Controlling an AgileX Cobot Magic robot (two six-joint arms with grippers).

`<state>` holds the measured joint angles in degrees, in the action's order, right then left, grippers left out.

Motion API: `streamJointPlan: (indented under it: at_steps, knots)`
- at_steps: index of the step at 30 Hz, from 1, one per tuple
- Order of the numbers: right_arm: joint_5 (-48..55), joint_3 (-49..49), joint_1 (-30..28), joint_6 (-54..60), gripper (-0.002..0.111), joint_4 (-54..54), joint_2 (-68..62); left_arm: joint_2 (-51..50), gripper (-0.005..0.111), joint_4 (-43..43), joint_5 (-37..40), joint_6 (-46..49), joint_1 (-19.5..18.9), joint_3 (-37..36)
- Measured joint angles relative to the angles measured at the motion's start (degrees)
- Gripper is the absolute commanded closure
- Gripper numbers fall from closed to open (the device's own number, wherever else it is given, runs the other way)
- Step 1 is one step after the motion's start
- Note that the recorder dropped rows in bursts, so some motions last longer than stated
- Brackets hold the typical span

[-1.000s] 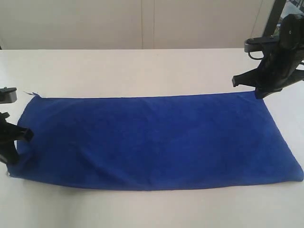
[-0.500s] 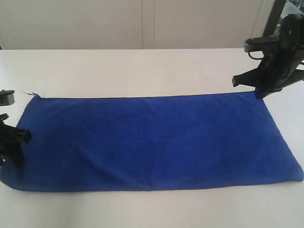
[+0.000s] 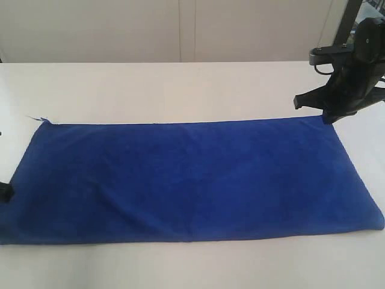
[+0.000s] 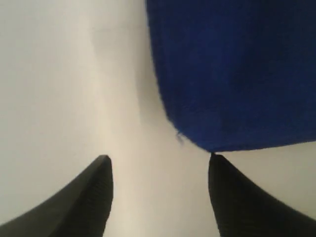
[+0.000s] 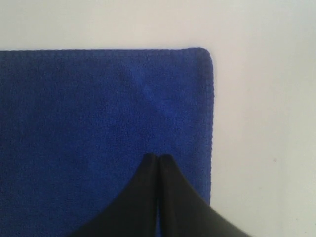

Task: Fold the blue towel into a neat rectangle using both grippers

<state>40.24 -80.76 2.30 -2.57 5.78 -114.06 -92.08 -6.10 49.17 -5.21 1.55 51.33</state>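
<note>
The blue towel [image 3: 192, 177] lies spread flat and long on the white table [image 3: 180, 90]. My right gripper [image 3: 329, 118] hangs over the towel's far right corner; in the right wrist view its black fingers [image 5: 158, 156] are shut together above the blue cloth [image 5: 98, 113], with nothing seen between them. Only a black sliver of my left gripper [image 3: 5, 191] shows at the exterior view's left edge. In the left wrist view it [image 4: 159, 156] stands open over bare table, one fingertip [image 4: 214, 159] just at the towel's corner [image 4: 212, 143].
A pale wall panel [image 3: 180, 30] runs behind the table's far edge. A black frame post [image 3: 352, 15] rises at the back right behind the right arm. A loose thread [image 3: 40, 118] sticks out at the towel's far left corner.
My left gripper has slid left off the towel's near left corner and almost out of the exterior view. That corner now lies flat, drawn further left. The right gripper has not moved.
</note>
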Motion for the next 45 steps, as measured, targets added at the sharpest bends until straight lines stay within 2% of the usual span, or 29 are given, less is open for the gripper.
streamJointPlan:
  at_steps: [4,7,26,36,45]
  knots:
    - [0.0,0.0,0.0,0.0,0.108,0.0,0.0,0.0,0.091,7.7,-3.8,4.6,0.0,0.0]
    - [0.0,0.0,0.0,0.0,0.108,0.0,0.0,0.0,0.107,8.2,-5.0,5.2,0.0,0.0]
    - [-1.6,0.0,0.0,0.0,0.108,0.0,0.0,-0.6,0.107,7.3,-14.5,10.1,0.0,-7.4]
    - [-1.3,0.0,0.0,0.0,0.108,0.0,0.0,-2.6,0.107,6.1,-14.4,10.2,0.0,-7.1]
    - [4.2,0.0,-0.1,0.4,0.108,0.0,6.4,0.7,0.107,6.6,-12.6,10.2,0.0,-1.9]
